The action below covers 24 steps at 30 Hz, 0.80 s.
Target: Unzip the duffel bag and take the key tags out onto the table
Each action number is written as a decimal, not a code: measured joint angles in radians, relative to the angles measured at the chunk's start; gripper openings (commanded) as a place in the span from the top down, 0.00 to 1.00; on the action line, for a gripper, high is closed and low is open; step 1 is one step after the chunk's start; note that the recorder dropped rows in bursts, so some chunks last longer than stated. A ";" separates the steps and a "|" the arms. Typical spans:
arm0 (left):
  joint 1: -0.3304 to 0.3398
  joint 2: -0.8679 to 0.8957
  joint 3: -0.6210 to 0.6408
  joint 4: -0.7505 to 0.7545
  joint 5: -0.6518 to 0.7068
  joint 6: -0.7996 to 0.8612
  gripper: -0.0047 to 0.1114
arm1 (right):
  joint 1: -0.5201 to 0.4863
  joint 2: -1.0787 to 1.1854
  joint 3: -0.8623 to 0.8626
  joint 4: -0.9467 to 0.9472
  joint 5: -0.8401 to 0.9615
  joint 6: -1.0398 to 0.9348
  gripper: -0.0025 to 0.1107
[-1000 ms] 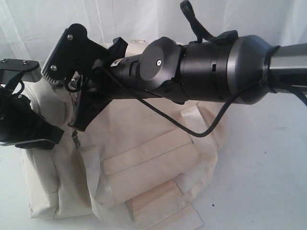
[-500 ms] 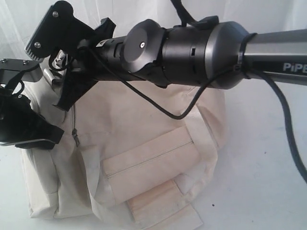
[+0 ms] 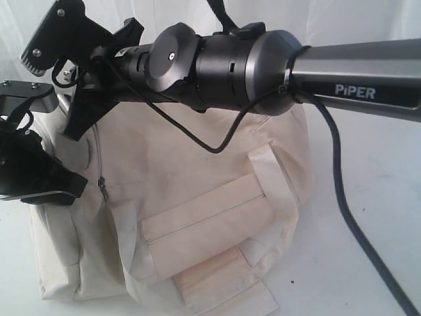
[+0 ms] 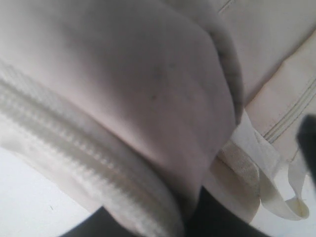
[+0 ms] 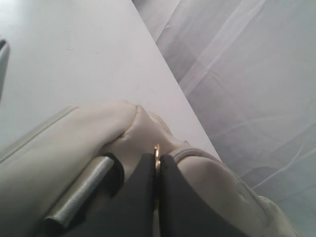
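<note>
Your duffel bag (image 3: 197, 197) sits on the white bench (image 3: 368, 230), in the middle of the exterior view. Much of it is hidden: the right arm (image 3: 263, 62) crosses over its top from the right, covering the upper edge, and you cannot see inside it. The bottom edge is cut off by the frame. What shows is cream-white fabric, slumped and creased, with one front zip pocket (image 3: 204, 220), pale webbing straps (image 3: 276, 178) and one small zip pull (image 3: 103, 191) hanging at its left end.

Your right claw (image 5: 156, 163) is at the bag's top left. Its two dark fingers are pressed together, pinching a thin gold-coloured metal piece (image 5: 156, 150); you cannot tell what that piece belongs to. A grey metal bar (image 5: 79, 195) lies just beside them, against the fabric.

Your left claw (image 3: 46, 187) is against the bag's left end. Its wrist view is blurred fabric, and it is slightly open, most likely closed on the fabric.
</note>
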 measured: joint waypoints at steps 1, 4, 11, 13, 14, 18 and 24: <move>0.000 0.000 0.000 0.000 0.000 0.000 0.96 | 0.000 0.004 -0.010 0.000 0.006 0.000 0.98; 0.000 0.000 0.000 0.000 0.000 0.000 0.96 | -0.010 0.019 -0.045 0.000 0.058 0.000 0.98; 0.000 0.000 0.000 -0.011 0.000 0.000 0.96 | -0.064 0.072 -0.150 0.000 0.161 0.012 0.98; 0.000 0.000 0.000 -0.011 -0.001 0.000 0.96 | -0.071 0.085 -0.180 0.000 0.179 0.016 0.98; 0.000 0.000 0.000 -0.011 -0.001 0.000 0.96 | -0.073 0.093 -0.196 0.000 0.185 0.016 0.98; 0.000 0.000 0.000 -0.011 -0.001 0.000 0.96 | -0.081 0.137 -0.266 0.000 0.219 0.023 0.98; 0.000 0.000 0.000 -0.013 -0.004 0.000 0.96 | -0.105 0.210 -0.358 0.002 0.244 0.028 0.98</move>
